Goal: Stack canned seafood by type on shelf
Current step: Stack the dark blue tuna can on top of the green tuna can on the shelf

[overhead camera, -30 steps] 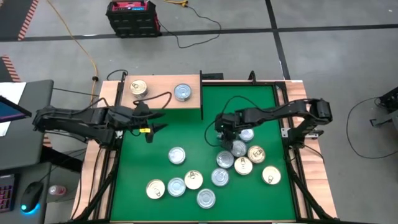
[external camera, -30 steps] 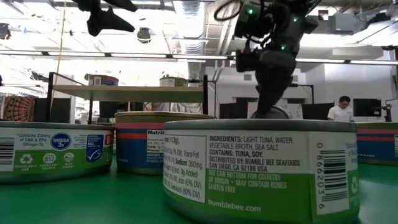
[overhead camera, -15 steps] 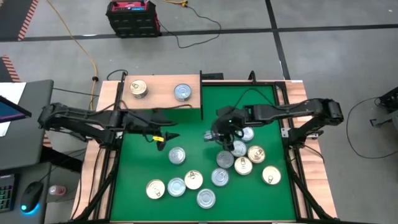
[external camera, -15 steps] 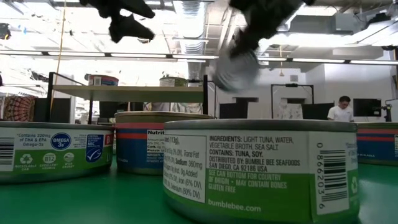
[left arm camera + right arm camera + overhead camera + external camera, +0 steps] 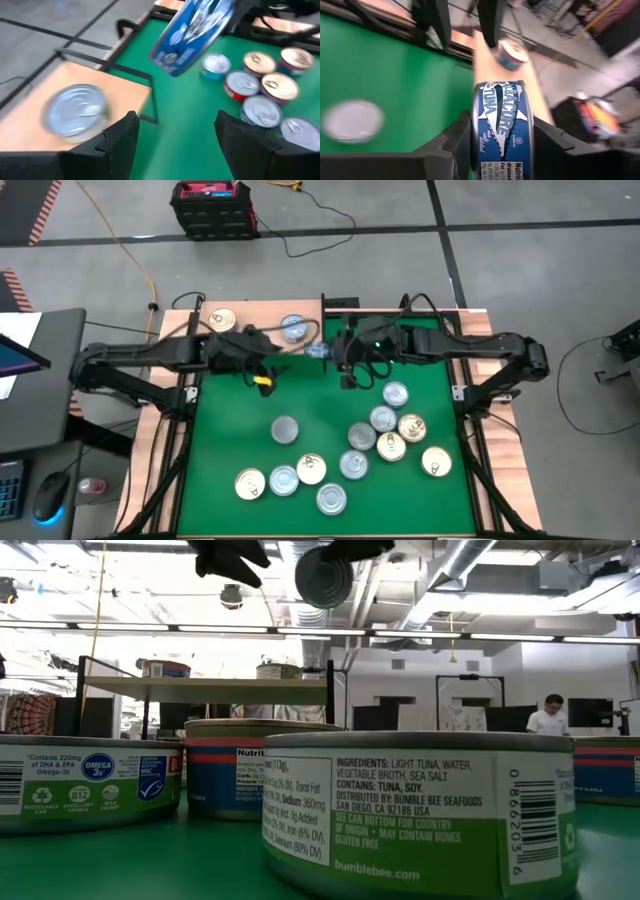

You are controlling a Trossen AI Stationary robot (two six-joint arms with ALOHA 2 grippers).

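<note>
Right end effector (image 5: pixel 502 150) clenched on a blue tin (image 5: pixel 503 127), fingers pressing both flat faces, tin held on edge with its "albacore tuna" side label facing the wrist camera. From above, same end effector (image 5: pixel 335 358) raised over the mat (image 5: pixel 300 395) near its far edge, tin (image 5: pixel 316 351) just beside the shelf's (image 5: pixel 262 340) dark edge.

Left end effector (image 5: pixel 172 135) released, fingers (image 5: pixel 120 137) spread and holding nothing; from above located (image 5: pixel 258 370) near the shelf's near edge, close to the right one but apart from it.

Two tins resting on the shelf: a gold-lidded one (image 5: pixel 222 320) toward the far-left corner and a silver-lidded one (image 5: pixel 291 329) nearer the mat. One silver tin (image 5: pixel 285 429) lying alone mid-mat; remaining tins clustered (image 5: pixel 385 435) toward the near-right part of the mat and along the near edge.

Low view: carried tin (image 5: pixel 324 575) seen high up, lid face-on, with dark finger shapes beside it; large green-labelled tin (image 5: pixel 420 810) filling the foreground; a person (image 5: pixel 548 715) visible in the room behind. Left wrist view alone showing the carried tin (image 5: pixel 192 35) tilted above the mat with the shelf's silver tin (image 5: pixel 76 112) below, blurred. Right wrist view alone giving the label text.
</note>
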